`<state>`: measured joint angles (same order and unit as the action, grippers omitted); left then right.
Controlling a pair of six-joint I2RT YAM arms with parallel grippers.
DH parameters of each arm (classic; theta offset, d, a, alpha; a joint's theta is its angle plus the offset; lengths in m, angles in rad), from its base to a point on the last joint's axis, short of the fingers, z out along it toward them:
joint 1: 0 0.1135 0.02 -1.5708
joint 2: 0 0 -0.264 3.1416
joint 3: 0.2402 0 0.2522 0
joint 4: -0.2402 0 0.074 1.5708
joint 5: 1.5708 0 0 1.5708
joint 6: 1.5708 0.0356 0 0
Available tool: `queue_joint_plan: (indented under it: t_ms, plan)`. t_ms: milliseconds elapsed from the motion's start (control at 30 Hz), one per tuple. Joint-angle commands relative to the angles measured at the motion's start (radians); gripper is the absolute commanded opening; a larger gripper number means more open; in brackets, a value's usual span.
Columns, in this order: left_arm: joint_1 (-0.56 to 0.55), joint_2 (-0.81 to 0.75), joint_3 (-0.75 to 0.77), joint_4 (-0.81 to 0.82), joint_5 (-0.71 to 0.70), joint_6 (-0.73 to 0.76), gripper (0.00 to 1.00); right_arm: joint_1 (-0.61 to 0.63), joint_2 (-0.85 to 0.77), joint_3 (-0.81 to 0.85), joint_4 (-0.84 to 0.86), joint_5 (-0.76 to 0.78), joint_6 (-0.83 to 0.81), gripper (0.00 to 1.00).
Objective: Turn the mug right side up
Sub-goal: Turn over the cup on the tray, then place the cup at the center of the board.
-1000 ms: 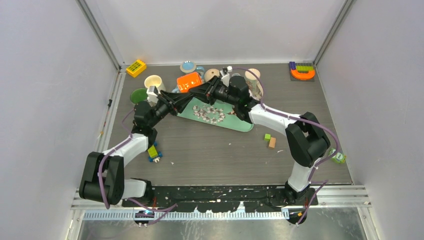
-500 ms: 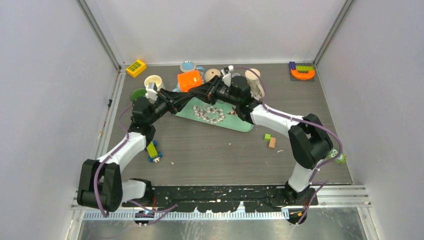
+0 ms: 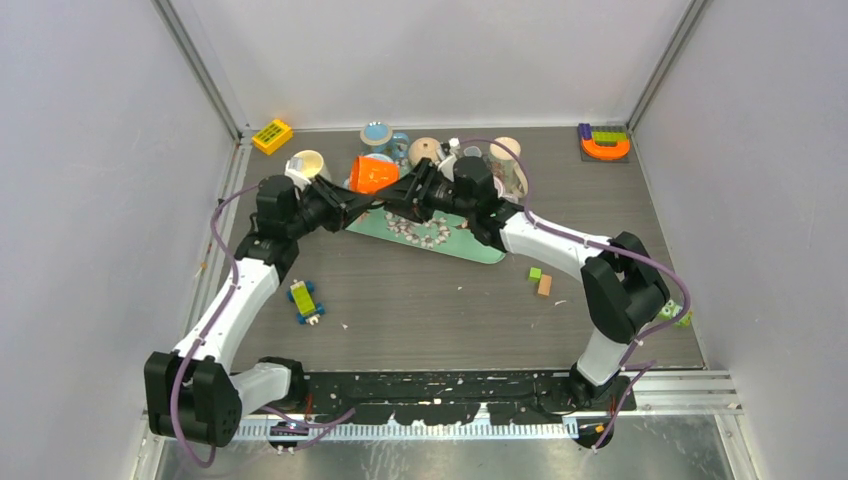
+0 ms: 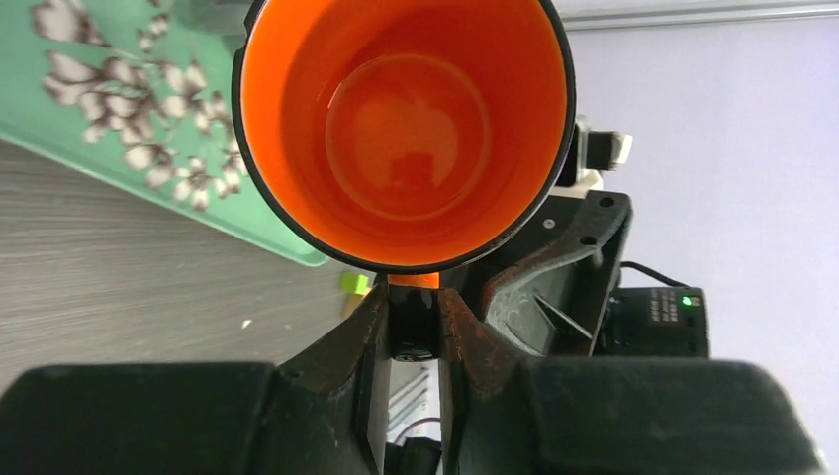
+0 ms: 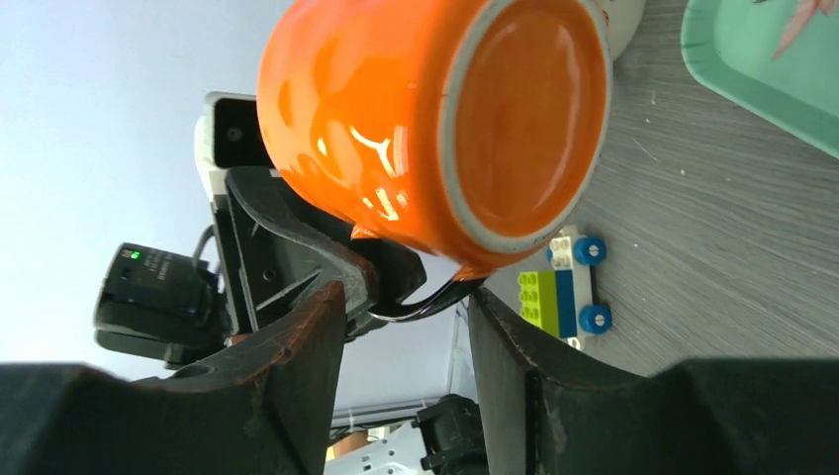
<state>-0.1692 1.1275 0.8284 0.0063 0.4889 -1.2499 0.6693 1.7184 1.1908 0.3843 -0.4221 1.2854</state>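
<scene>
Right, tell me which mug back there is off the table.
The orange mug, pinched by the left claw; the cream mug beside it stands on the table.

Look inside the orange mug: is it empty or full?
Empty. The left wrist view looks straight into the orange mug, and only its shiny bare bottom shows.

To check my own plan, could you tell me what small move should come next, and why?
Probably draw the right gripper back. Its jaws stand open by the orange mug, which hangs sideways above the table, while the left gripper is shut on its handle and could then roll it upright.
</scene>
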Motion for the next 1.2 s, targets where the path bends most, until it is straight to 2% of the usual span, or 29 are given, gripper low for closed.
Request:
queue_joint_plan:
  t_ms: [0,267,600,833,1033,1167]
  plan:
    - [0.008,-0.025,0.088,-0.183,-0.050,0.196,0.00,0.010,-0.031,0.010,-0.013,0.046,-0.073,0.54]
    - [0.002,-0.064,0.142,-0.449,-0.170,0.414,0.00,0.035,-0.044,0.016,-0.193,0.116,-0.208,0.63]
    - [-0.011,-0.159,0.065,-0.596,-0.377,0.542,0.00,0.045,-0.085,-0.004,-0.290,0.187,-0.316,0.67]
    - [-0.019,-0.194,-0.040,-0.602,-0.547,0.538,0.00,0.046,-0.162,-0.004,-0.422,0.276,-0.426,0.72]
    - [-0.045,-0.197,-0.118,-0.546,-0.632,0.513,0.00,0.047,-0.230,-0.036,-0.462,0.330,-0.484,0.75]
    - [-0.068,-0.180,-0.146,-0.498,-0.640,0.510,0.00,0.047,-0.266,-0.062,-0.468,0.353,-0.504,0.76]
